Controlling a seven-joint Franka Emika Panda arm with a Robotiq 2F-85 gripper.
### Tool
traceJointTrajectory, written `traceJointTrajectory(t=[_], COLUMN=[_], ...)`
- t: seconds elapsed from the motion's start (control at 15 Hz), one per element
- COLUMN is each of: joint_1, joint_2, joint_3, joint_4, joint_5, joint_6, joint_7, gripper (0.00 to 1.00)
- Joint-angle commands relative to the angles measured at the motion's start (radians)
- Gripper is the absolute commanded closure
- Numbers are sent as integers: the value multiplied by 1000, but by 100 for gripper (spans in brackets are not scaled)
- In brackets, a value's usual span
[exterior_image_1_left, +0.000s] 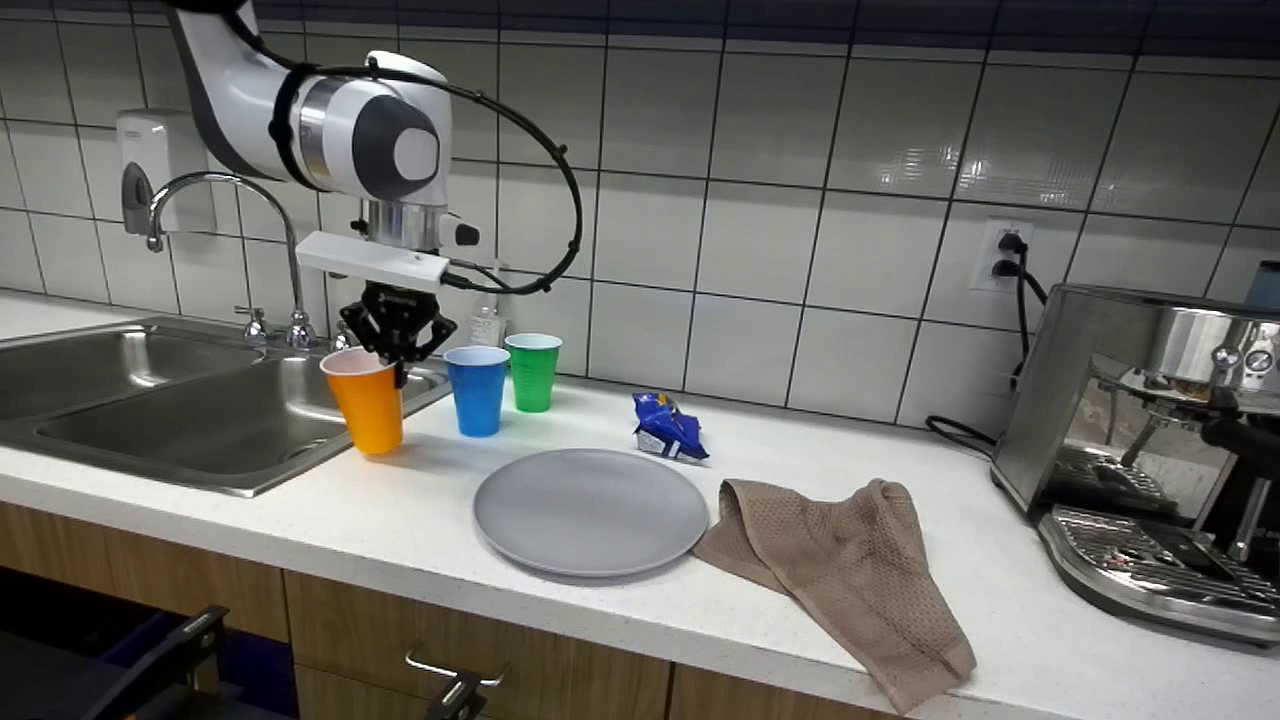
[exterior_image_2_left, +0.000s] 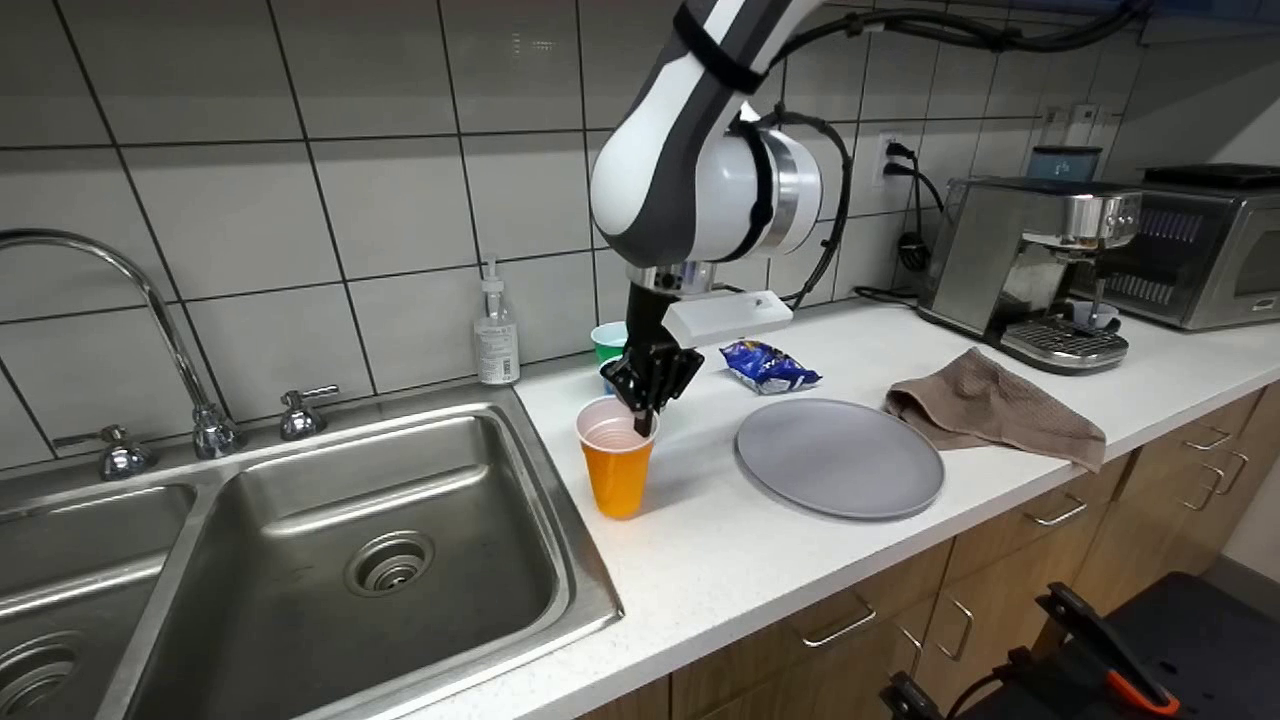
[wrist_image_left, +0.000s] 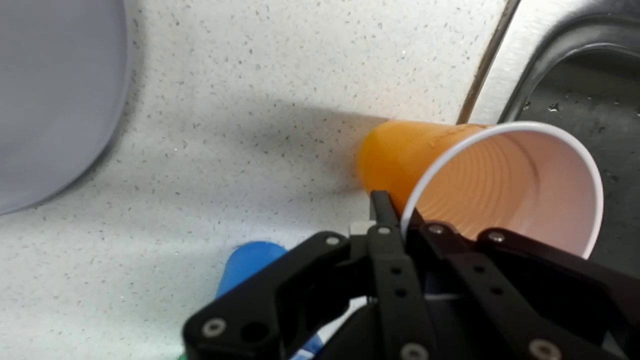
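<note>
Claw (wrist_image_left: 401, 215) stands narrow, pinching the side of a tilted orange cup (exterior_image_2_left: 617, 478) just beside the steel sink (exterior_image_2_left: 583, 568). Around both spreads white speckled counter (exterior_image_1_left: 410, 530), bearing a flat grey plate (exterior_image_1_left: 590, 512) and a rumpled brown cloth (exterior_image_1_left: 850, 560), with an espresso machine (exterior_image_2_left: 985, 255) farther along. Behind rises a pale tiled wall (exterior_image_1_left: 760, 240); wood-fronted drawers (exterior_image_1_left: 570, 655) run along beneath

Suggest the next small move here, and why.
I'd probably raise the end effector straight up a touch. Its jaws pinch the wall of the orange cup, which leans toward the sink. The blue cup stands close by, and I can't tell whether the orange cup's base touches the counter. A small lift should test the grip before any sideways move.
</note>
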Motion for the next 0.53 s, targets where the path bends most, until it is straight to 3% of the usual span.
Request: traceJointTrajectory(t=[0.0, 0.47], joint_1=[-51, -44], joint_2=[-94, -205], joint_3=[37, -6], joint_4=[-47, -122], joint_5=[96, 138], joint_6=[-53, -109], joint_7=[-90, -79], gripper=[99, 99])
